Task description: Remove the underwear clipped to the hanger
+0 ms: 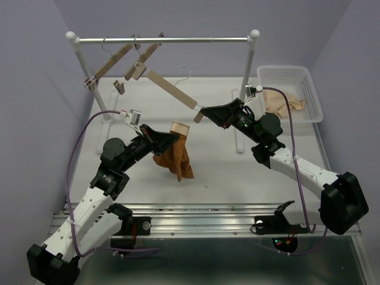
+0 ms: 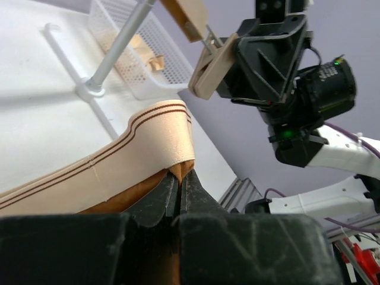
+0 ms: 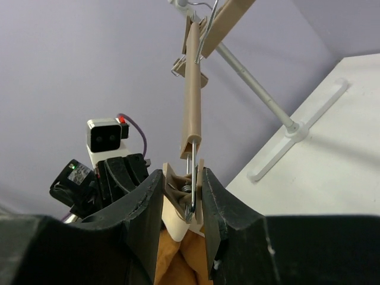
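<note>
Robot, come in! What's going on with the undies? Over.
Left gripper shut on underwear waistband. Right gripper squeezing hanger end clip. Underwear looks free of that clip. Nothing seen in the way. Over.

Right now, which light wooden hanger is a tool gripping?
The lowest light wooden hanger, end clip pinched by the right tool; the other two hangers hang from the metal rail.
</note>
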